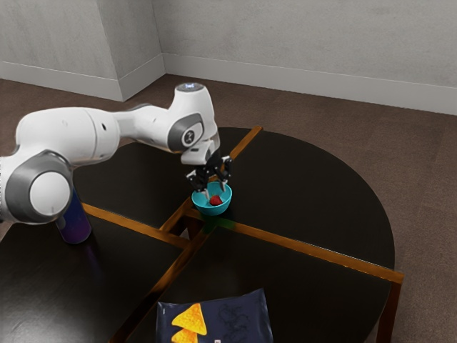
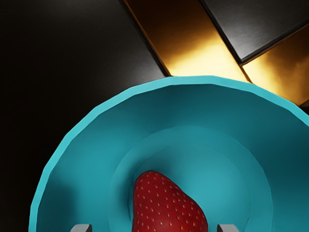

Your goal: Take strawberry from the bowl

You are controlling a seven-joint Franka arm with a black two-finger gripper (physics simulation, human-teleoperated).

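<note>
The strawberry (image 1: 216, 201) lies inside the blue-green bowl (image 1: 212, 210), on its bottom, red and dotted with pale seeds. The gripper (image 1: 215, 191) points down into the bowl from above, its fingers (image 2: 81, 228) spread apart, one on each side of the strawberry, with neither closed on it. The bowl stands upright on the round, dark table (image 1: 314, 193), close to where its wooden strips (image 1: 307, 246) meet, and a green tint colours the wood just beside the bowl. The white arm (image 1: 86, 136) reaches over to the bowl from the exterior view's left. Well apart from the bowl, on that same side, a blue and purple bottle (image 1: 75, 221) stands upright, its upper part hidden by the arm. Nearer the exterior camera than the bowl, a dark bag (image 1: 243, 314) with yellow chips pictured on it lies on the table. Beyond the bowl and table are brown floor and a grey wall (image 1: 285, 43).
</note>
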